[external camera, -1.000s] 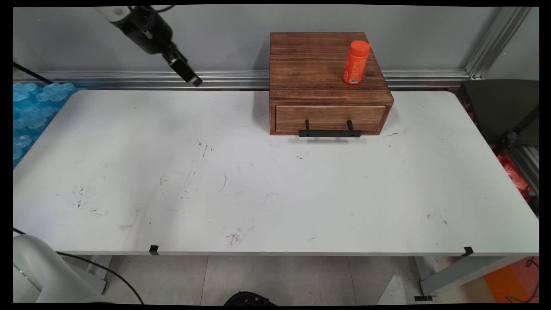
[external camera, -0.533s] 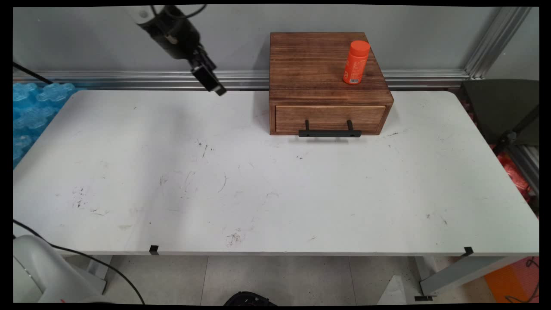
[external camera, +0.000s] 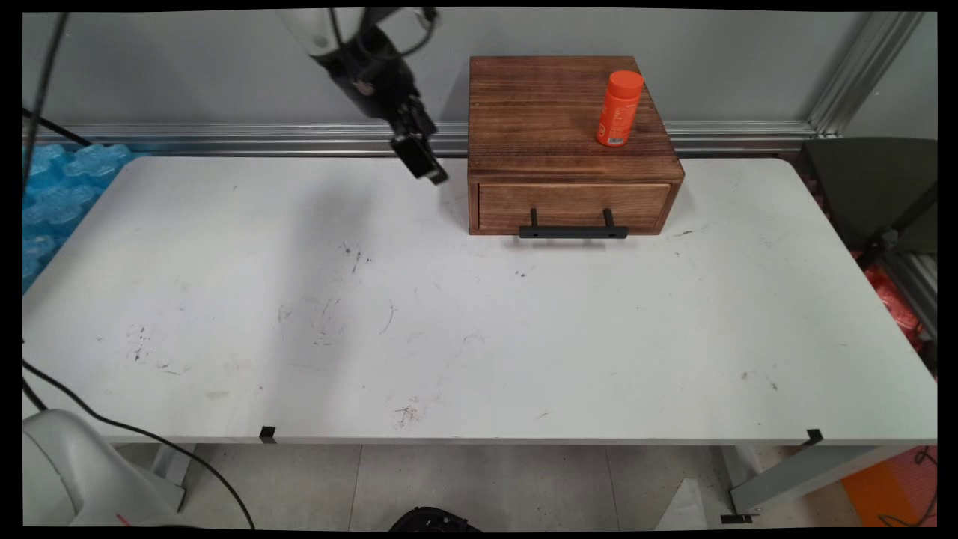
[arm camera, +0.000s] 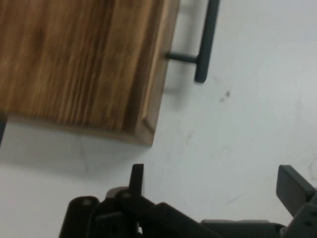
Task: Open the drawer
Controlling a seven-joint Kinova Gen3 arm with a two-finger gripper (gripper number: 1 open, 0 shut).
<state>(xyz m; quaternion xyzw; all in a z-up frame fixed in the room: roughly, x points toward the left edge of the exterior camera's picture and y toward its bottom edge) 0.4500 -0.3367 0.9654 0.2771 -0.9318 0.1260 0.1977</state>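
My gripper (external camera: 423,166) hangs above the table's far side, just left of a brown wooden drawer box (external camera: 554,123). In the hand view my gripper (arm camera: 213,181) is open, its two fingers wide apart with only bare table between them. The box's top (arm camera: 74,59) fills that view's upper left, and its black bar handle (arm camera: 205,42) shows at the top. In the main view the drawer front (external camera: 573,206) is closed, with the handle (external camera: 573,233) across it. An orange bottle (external camera: 620,108) stands upright on the box's top, toward its right side.
The white table (external camera: 479,337) stretches wide in front of the box. An aluminium rail (external camera: 224,137) runs along the wall behind. Blue bubble wrap (external camera: 52,195) lies off the table's left edge. A dark chair (external camera: 876,195) stands at the right. Black cables (external camera: 112,434) hang at lower left.
My gripper has travelled right and slightly down along the table's far edge, from the upper left to just beside the box's left side. The box and the bottle have not moved.
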